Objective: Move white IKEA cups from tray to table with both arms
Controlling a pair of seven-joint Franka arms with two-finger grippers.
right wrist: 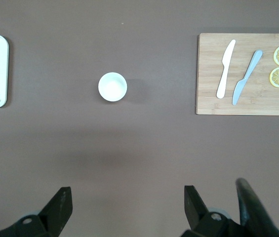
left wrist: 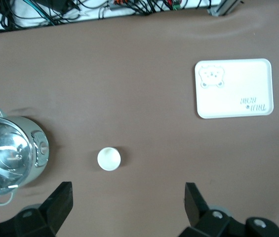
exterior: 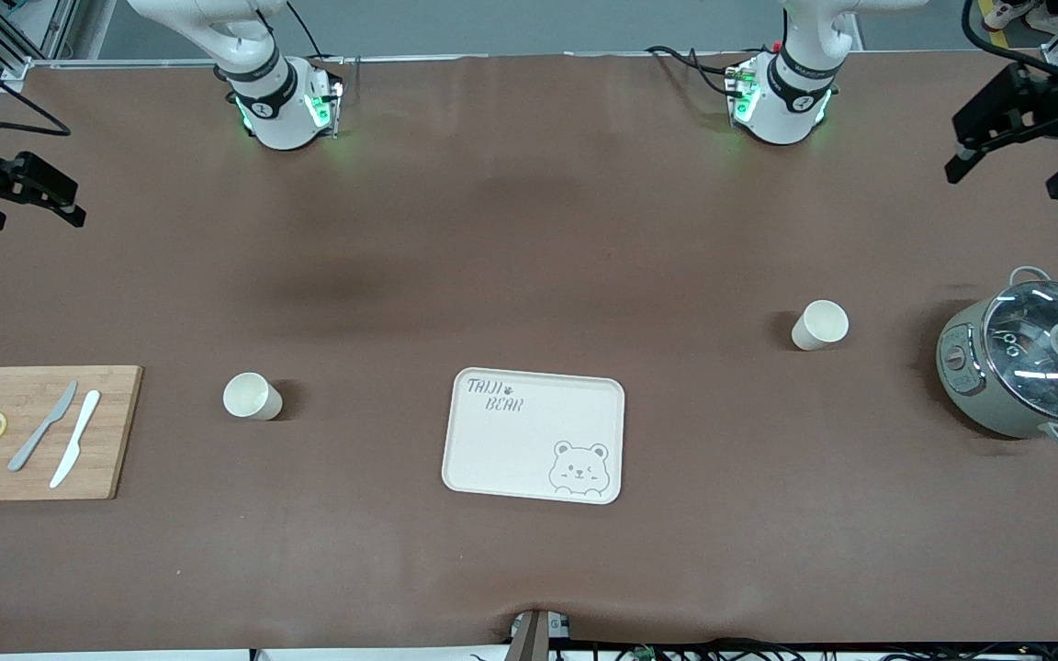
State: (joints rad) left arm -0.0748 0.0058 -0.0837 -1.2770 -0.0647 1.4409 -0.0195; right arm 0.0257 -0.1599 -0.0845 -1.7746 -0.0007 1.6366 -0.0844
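We see both cups [exterior: 252, 396] [exterior: 819, 325] standing on the table [exterior: 529, 229], clear of the bare tray [exterior: 534, 434]; left gripper [exterior: 1025, 138] and right gripper [exterior: 19, 193] hang wide open, holding nothing, apparently task complete.

Your left arm rises from its base at the table's left-arm end and holds the left gripper [exterior: 1029, 147] high over that end of the table, fingers [left wrist: 60, 202] spread wide with nothing between them. Your right arm mirrors this pose: the right gripper [exterior: 19, 193] hangs over the right-arm end, fingers [right wrist: 60, 207] likewise parted and empty. Both wrist cameras look straight down.
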